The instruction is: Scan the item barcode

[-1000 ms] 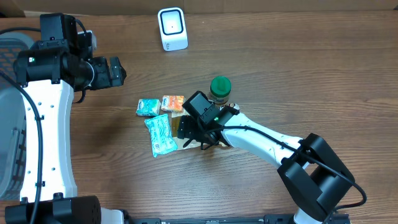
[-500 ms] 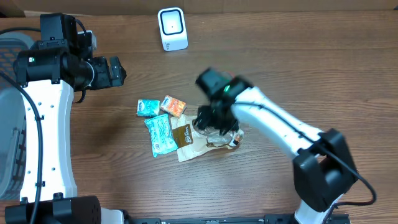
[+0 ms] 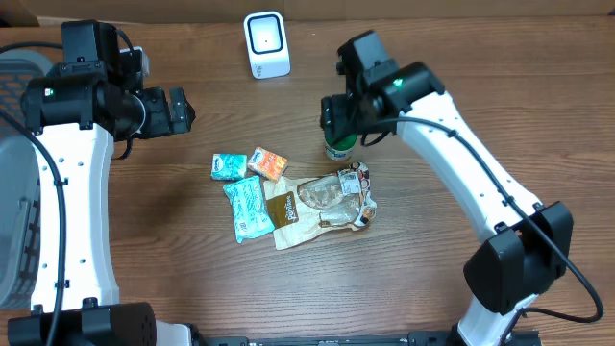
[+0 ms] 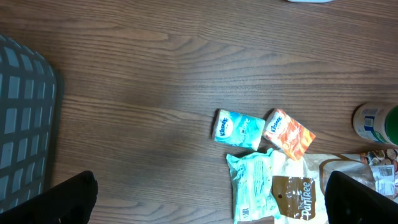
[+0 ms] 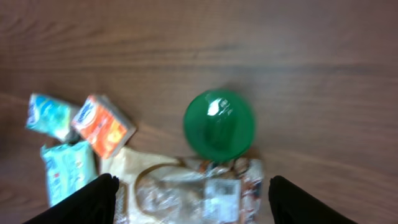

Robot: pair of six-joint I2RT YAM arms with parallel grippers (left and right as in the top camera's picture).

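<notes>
Overhead view of a wooden table (image 3: 461,58) with two white robot arms. A white barcode scanner (image 3: 266,45) stands at the far edge, near the middle. The right gripper (image 5: 198,200) hangs over a small bottle (image 5: 219,124) with a round green cap, which stands upright near the table's centre, well apart from the scanner. Its black fingers (image 5: 87,200) are spread wide and grip nothing. Just near of the bottle lies a beige bread bag with a clear window and a brown label (image 3: 283,211) on its left. Further left sit a teal wipes pack (image 3: 248,207), an orange pack (image 3: 268,164) and a teal tissue pack (image 3: 229,166), clustered together. The left gripper (image 3: 183,111) is raised at the far left, away from the goods, its fingers fully spread and empty. A grey basket (image 3: 12,183) sits at the left edge.
</notes>
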